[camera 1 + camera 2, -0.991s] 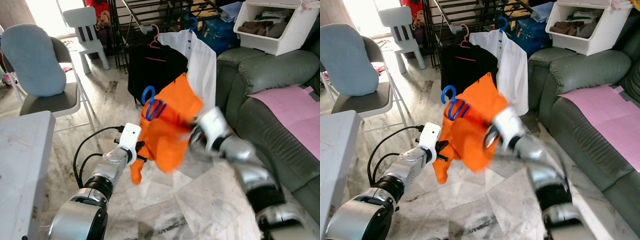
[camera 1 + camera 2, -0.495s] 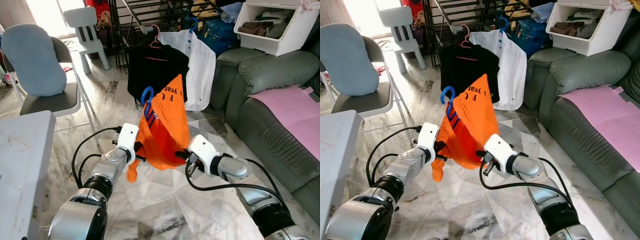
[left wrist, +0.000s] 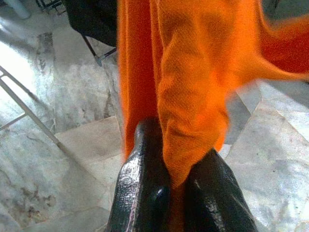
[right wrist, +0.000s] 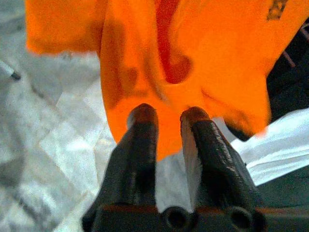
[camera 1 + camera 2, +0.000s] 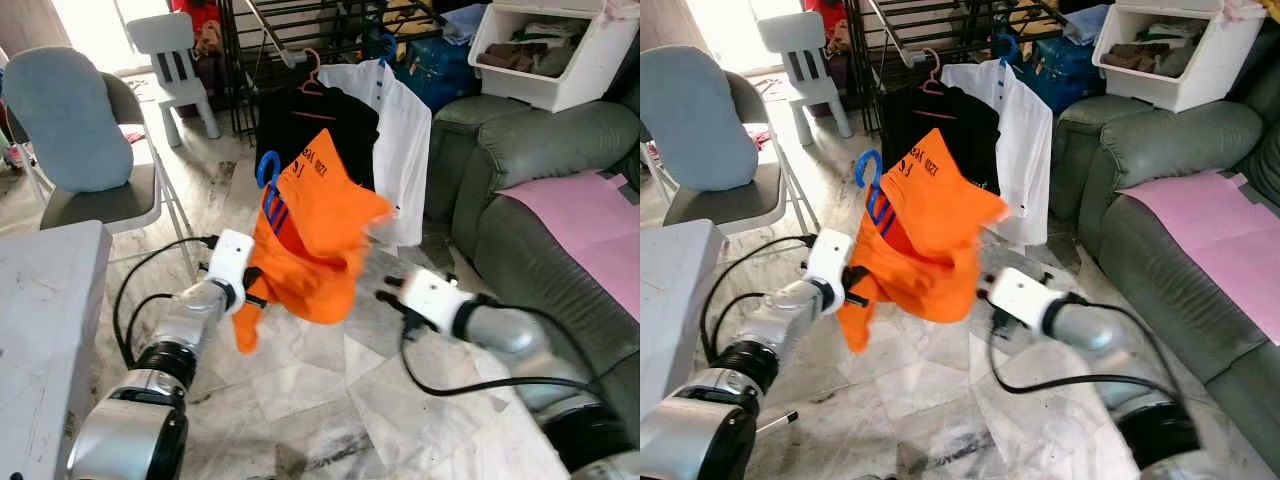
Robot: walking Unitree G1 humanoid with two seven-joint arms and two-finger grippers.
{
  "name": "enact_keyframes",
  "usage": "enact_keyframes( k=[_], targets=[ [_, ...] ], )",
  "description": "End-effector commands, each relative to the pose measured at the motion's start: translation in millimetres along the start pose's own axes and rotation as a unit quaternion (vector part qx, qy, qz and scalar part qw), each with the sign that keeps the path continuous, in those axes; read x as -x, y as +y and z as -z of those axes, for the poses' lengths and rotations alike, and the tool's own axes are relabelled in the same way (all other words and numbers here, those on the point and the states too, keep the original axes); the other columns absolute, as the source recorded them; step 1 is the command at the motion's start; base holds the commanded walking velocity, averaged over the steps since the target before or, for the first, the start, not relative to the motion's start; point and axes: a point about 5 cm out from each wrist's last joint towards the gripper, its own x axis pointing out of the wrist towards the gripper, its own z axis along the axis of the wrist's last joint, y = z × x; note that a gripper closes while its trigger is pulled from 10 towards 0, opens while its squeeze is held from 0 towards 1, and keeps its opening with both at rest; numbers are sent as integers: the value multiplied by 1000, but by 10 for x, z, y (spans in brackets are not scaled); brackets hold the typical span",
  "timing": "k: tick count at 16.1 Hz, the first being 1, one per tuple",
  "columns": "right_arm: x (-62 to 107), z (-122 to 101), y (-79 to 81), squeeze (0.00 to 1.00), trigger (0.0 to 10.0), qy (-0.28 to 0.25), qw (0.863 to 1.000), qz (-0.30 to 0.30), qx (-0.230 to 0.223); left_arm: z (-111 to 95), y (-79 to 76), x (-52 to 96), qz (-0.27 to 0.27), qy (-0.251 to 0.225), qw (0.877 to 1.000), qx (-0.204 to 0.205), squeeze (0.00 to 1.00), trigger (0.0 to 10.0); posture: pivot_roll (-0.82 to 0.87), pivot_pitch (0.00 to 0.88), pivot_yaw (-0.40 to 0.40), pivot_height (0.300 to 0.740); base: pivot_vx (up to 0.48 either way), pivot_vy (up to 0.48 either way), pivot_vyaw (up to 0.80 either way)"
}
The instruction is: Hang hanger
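Orange shirt [image 5: 315, 245] on blue hanger [image 5: 268, 180], left jaws clamped on it, right jaws apart, just short.

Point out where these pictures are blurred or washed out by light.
Left eye view: the orange shirt smears at its right edge, the right gripper is soft, and daylight blows out the floor at top left. Left wrist view: the shirt's far edge streaks. Right wrist view: the fingers are sharp, the floor hazy.

blue hanger [image 5: 270, 190] — hook upright | orange shirt [image 5: 315, 240] draped on it — crumpled, held above the floor
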Motion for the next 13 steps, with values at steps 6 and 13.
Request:
enact_keyframes(
  k=[6,13],
  targets=[
    [141,-40,-130,1000,10000,-26,997,-59,37,-27,-55,115,114,-33,978,-170,0,0,-177,0,21,740,0,0,0],
    [272,-25,-346,1000,10000,-31,997,-36,58,122,-22,317,242,-25,917,-315,0,0,-181,0,26,740,0,0,0]
  ],
)
